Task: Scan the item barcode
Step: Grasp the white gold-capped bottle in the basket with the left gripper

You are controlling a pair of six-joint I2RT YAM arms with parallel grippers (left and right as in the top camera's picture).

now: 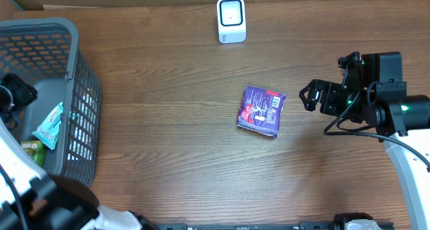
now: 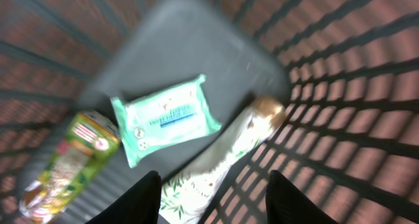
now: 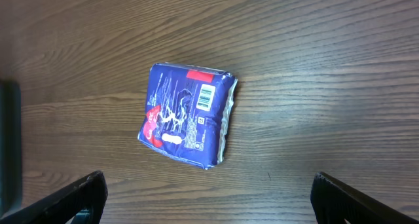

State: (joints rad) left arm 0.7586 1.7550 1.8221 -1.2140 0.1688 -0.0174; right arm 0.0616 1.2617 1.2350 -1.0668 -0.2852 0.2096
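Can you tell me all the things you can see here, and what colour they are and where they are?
table: one, brown wood, under everything
basket: one, grey, left edge of the table
scanner: one, white, far edge of the table, near the middle
purple packet: one, purple with red, lying flat in the middle of the table, barcode side up
wipes pack: one, light teal, on the basket floor
green packet: one, green and yellow, in the basket beside the wipes pack
white pouch: one, white with green leaves, in the basket by the wall
left gripper: one, black, open, over the things in the basket
right gripper: one, black, wide open, above the table near the purple packet
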